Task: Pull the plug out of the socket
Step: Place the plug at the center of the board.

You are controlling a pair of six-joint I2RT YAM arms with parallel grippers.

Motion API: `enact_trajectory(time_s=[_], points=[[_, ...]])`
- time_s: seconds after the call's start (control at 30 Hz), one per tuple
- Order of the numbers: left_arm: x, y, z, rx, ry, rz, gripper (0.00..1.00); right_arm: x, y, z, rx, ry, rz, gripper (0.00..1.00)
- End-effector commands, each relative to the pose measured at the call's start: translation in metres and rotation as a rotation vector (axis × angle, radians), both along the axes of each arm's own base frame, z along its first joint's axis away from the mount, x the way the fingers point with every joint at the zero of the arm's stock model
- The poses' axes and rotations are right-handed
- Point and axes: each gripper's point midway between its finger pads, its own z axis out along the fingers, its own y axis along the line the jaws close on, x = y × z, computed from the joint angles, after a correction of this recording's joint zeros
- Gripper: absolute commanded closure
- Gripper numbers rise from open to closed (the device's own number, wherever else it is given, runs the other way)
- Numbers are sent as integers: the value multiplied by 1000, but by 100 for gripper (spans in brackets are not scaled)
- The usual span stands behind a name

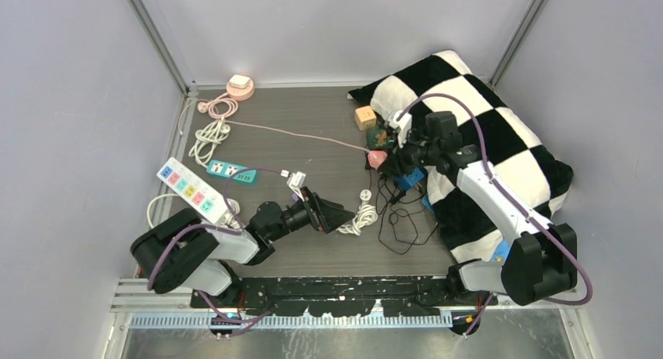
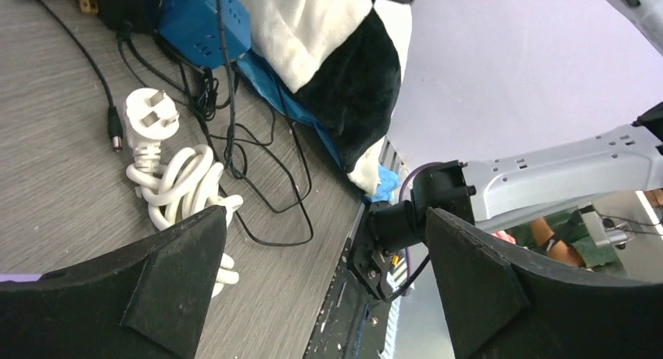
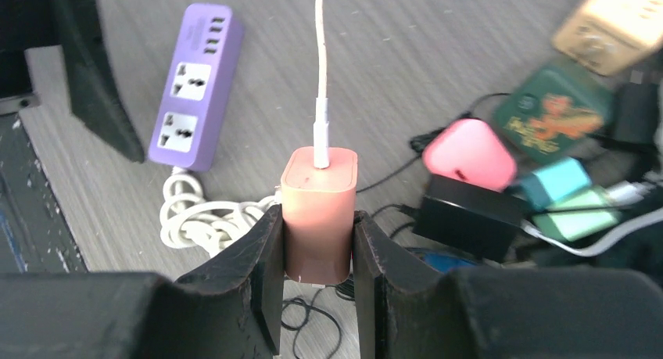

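Right claw (image 3: 317, 253) clenched on a salmon-pink, rounded plastic charger plug (image 3: 319, 195), its black fingers (image 3: 262, 257) pressing both sides and a thin pale cable (image 3: 318, 54) running from its top. The plug is held well above the edge of a clutter of adapters beside a black-and-white chequered pillow (image 1: 500, 140); its underside is hidden. Left claw (image 2: 324, 249) released, jaws wide, low over the grey wood-grain table (image 2: 55, 179) by a coiled white cord (image 2: 184, 183).
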Motion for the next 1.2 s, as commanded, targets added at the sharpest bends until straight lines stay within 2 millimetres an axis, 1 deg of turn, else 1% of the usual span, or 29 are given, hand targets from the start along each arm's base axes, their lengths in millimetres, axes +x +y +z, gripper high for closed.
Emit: enact_trajectory(time_s=[0.0,0.17,0.27,0.33,0.43,0.5,0.57,0.6,0.67,0.73,0.77,0.9,1.0,1.03,1.1,1.13,1.17], points=[[-10,6,-1,118,-113,-38,0,19,-23,51,79,-36,-169,99],[-13,22,-7,292,-164,-38,0,30,-43,65,120,-53,-275,99],[-17,35,-9,371,-203,-34,0,38,-52,66,131,-53,-336,99],[-23,39,-9,393,-227,-52,0,42,-57,66,143,-52,-369,99],[-34,39,-9,397,-255,-117,0,40,-54,69,170,-39,-357,99],[-41,35,-11,398,-262,-171,0,37,-51,74,195,-33,-335,99],[-44,32,-14,404,-249,-202,0,37,-52,79,210,-41,-343,99],[-44,31,-15,404,-246,-205,0,40,-56,82,208,-55,-367,99],[-41,32,-15,410,-239,-185,0,49,-69,87,190,-89,-447,99],[-35,38,-16,434,-232,-141,0,59,-84,90,171,-134,-531,99],[-32,42,-15,450,-234,-112,0,61,-88,87,163,-138,-550,99],[-18,63,-2,498,-239,25,0,70,-88,77,163,-110,-571,99],[-6,87,14,528,-242,164,0,81,-91,71,157,-95,-599,99],[1,96,24,528,-257,229,0,85,-92,71,154,-95,-615,99],[3,109,30,539,-266,286,0,92,-98,69,139,-99,-656,99],[6,116,36,534,-278,326,0,97,-103,70,136,-106,-691,99],[8,120,37,543,-279,349,0,100,-108,72,132,-122,-724,99]])
